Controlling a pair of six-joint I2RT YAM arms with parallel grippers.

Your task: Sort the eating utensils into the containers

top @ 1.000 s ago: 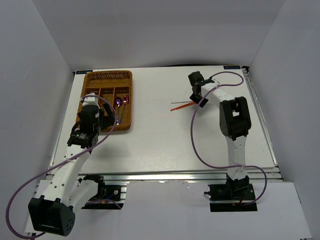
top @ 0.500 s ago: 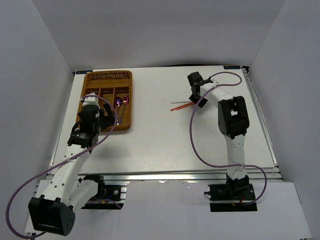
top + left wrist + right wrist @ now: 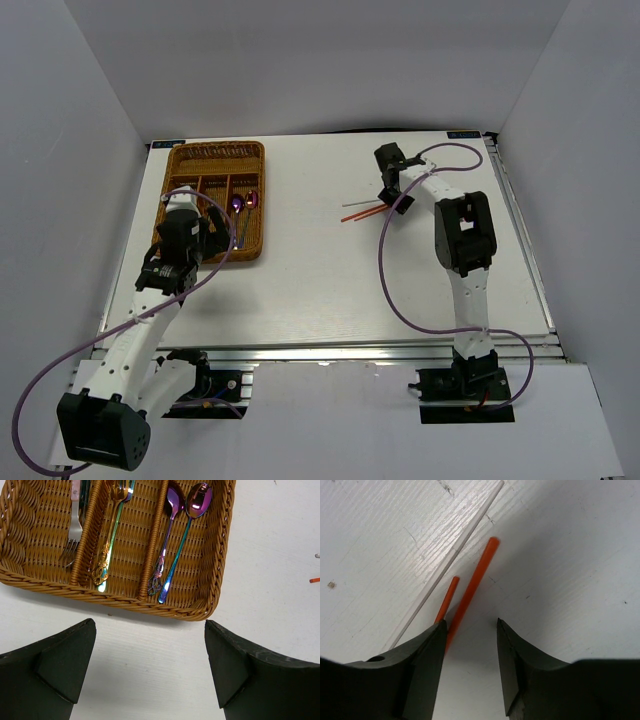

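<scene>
Right pincer [image 3: 470, 625], part open and empty, straddles the red chopsticks [image 3: 476, 577], well right of the wicker tray [image 3: 125, 601]. Spoons [image 3: 192, 505] and forks [image 3: 75, 530] lie sorted inside it; those chopsticks remain.

No text can be read: a small dark sticker [image 3: 166, 144] at the far left corner of the white table [image 3: 330, 280], and another [image 3: 462, 134] at far right, are too small to make out.

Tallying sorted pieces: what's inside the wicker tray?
Wicker tray: two purple spoons in the right slot, a gold utensil and a rainbow utensil in the middle, a silver fork left. Overhead, the left arm covers its near left corner.
</scene>
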